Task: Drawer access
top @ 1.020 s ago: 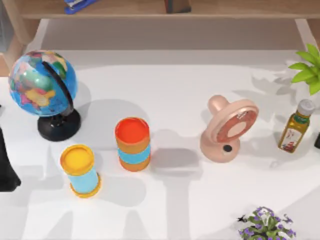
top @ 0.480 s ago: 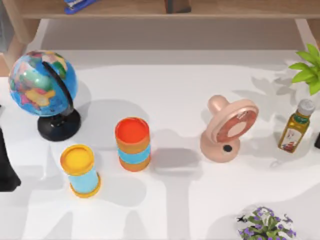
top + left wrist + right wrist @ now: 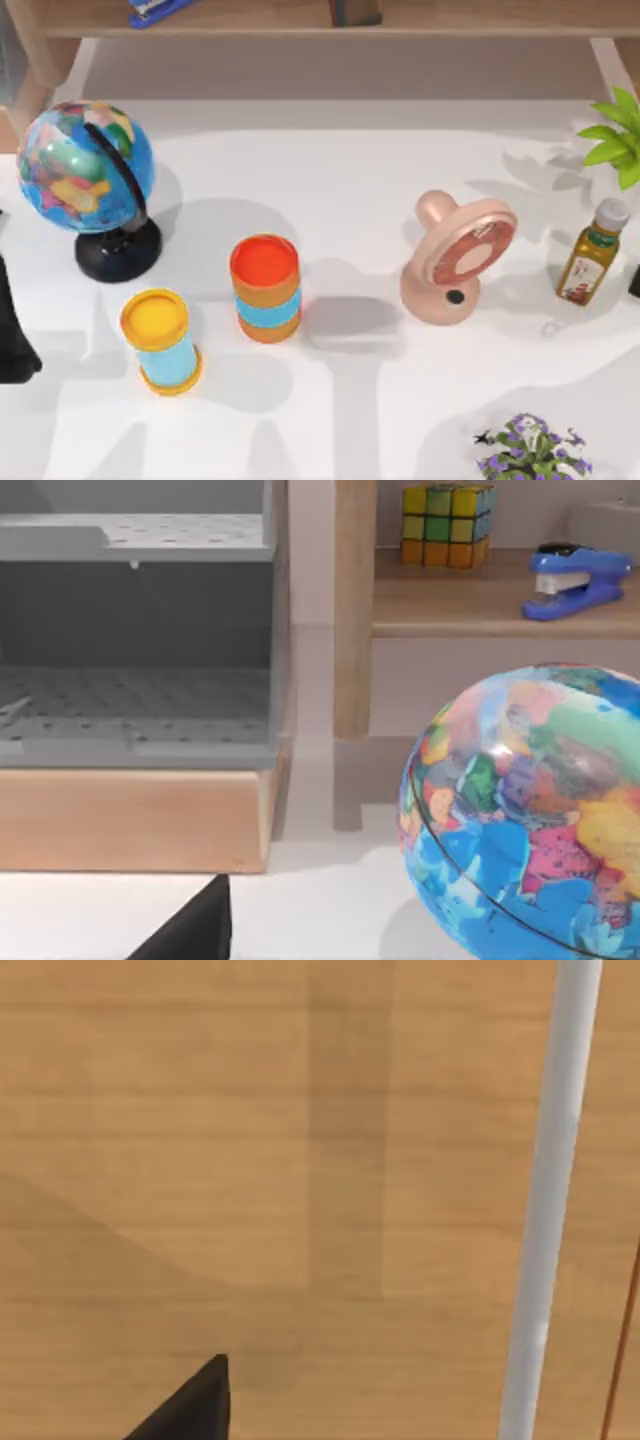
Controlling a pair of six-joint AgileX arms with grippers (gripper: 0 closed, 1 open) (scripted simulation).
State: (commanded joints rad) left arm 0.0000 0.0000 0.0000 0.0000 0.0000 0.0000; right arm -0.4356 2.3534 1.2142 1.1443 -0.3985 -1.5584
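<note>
Left pincer (image 3: 200, 930) near tabletop (image 3: 360, 200) edge, state impossible to tell; open grey drawer (image 3: 135, 680) straight ahead, globe (image 3: 530, 810) beside. Right pincer (image 3: 195, 1405) close to wood panel (image 3: 250, 1160) w/ white bar (image 3: 550, 1210), state unclear too.

A study or home-office desk was suggested: a globe (image 3: 85, 167) stood near the white table's (image 3: 350, 200) left edge, and a blue stapler (image 3: 572, 578) and a colour cube (image 3: 447, 524) were kept on a wooden shelf (image 3: 500, 605) behind it.
</note>
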